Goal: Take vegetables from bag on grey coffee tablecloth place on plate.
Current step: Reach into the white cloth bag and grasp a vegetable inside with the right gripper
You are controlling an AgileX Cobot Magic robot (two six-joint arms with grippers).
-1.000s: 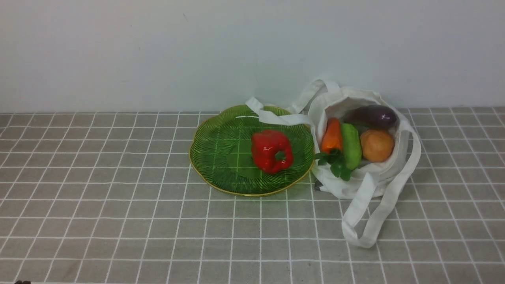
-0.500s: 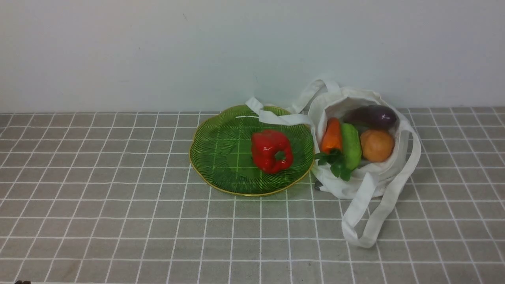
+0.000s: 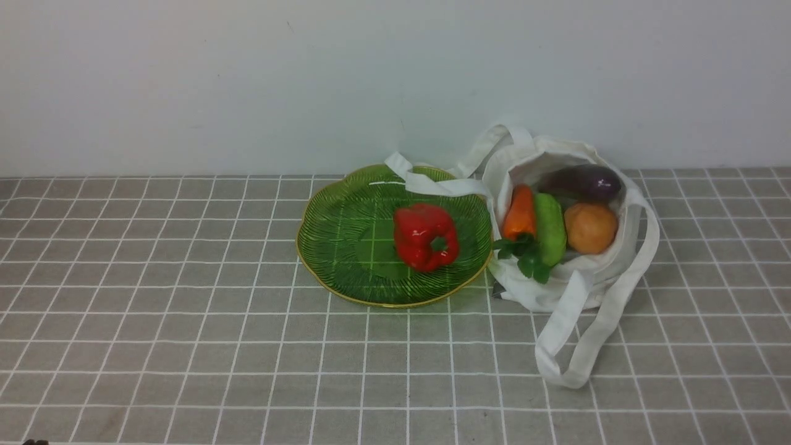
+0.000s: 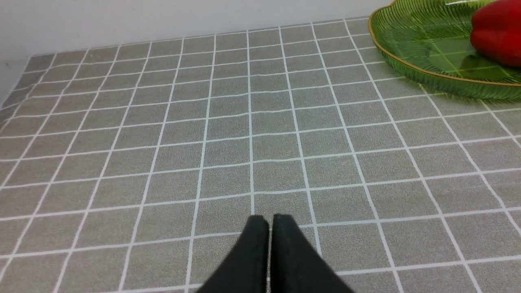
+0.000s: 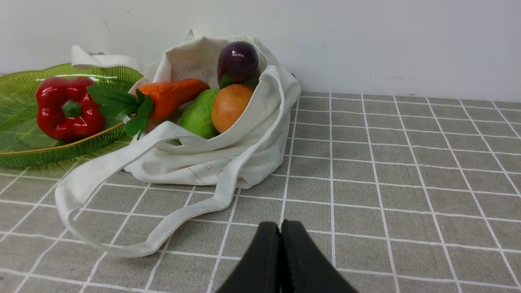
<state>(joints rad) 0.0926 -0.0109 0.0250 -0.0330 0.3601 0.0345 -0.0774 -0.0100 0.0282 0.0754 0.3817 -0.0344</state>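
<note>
The white bag [image 3: 581, 284] lies open on the grey coffee tablecloth [image 3: 185, 321], right of the green plate [image 3: 334, 247]. Inside it are a purple eggplant [image 3: 584, 182], an orange carrot [image 3: 520, 213], a green cucumber [image 3: 550, 227] and a round tan-orange vegetable [image 3: 590, 227]. A red pepper [image 3: 425, 237] lies on the plate. Neither gripper shows in the front view. My left gripper [image 4: 270, 219] is shut and empty above the cloth, well short of the plate [image 4: 423, 69]. My right gripper [image 5: 280, 226] is shut and empty, near the bag's strap [image 5: 122, 244] and short of the bag [image 5: 228, 158].
A white wall [image 3: 247, 80] runs along the back edge of the table, just behind the plate and bag. One bag strap [image 3: 432, 182] lies across the plate's far rim; another [image 3: 575, 346] loops toward the front.
</note>
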